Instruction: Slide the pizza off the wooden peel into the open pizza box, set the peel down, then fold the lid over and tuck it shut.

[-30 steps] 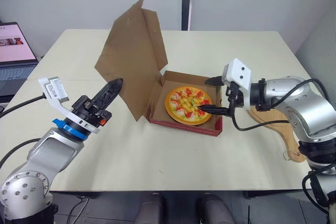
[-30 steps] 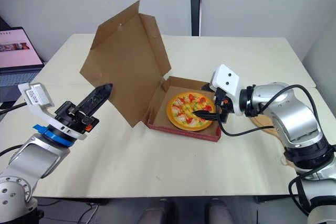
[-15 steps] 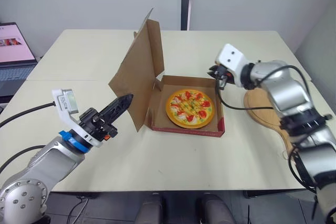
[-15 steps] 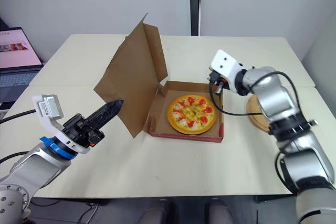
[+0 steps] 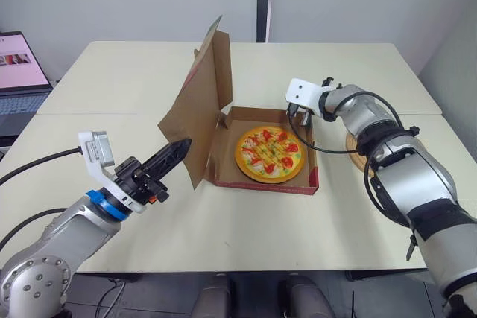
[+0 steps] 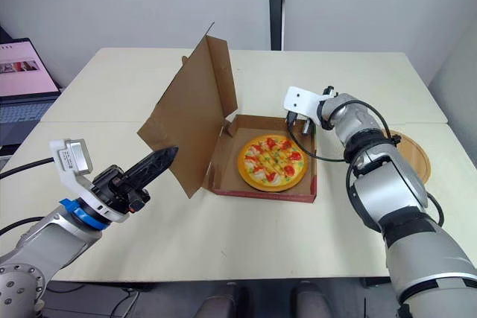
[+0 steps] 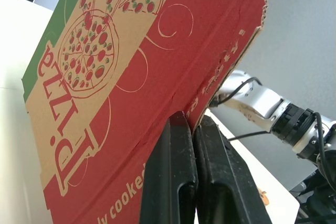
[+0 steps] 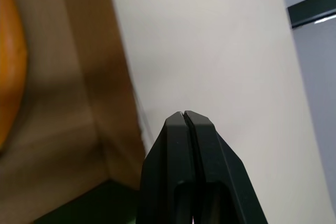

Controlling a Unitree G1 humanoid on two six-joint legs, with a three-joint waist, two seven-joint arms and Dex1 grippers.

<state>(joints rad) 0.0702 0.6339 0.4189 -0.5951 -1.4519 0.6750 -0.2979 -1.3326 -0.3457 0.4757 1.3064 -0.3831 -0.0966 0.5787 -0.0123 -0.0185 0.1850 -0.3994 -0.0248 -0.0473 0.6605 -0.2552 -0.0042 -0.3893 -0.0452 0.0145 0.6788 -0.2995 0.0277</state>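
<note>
The pizza (image 5: pixel 270 153) sits in the pizza box (image 5: pixel 261 184), and its upright lid (image 5: pixel 200 109) looks like light, bendy cardboard, so I'd push high on its printed face with my left pincer (image 5: pixel 179 150), pressed together like my right pincer (image 6: pixel 305 123).

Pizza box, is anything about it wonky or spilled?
Nothing is spilled: the pizza lies flat inside the box. The lid looks odd only in that it stands nearly upright, a little tilted, at the box's left side, with the left tool pinching its near edge.
</note>
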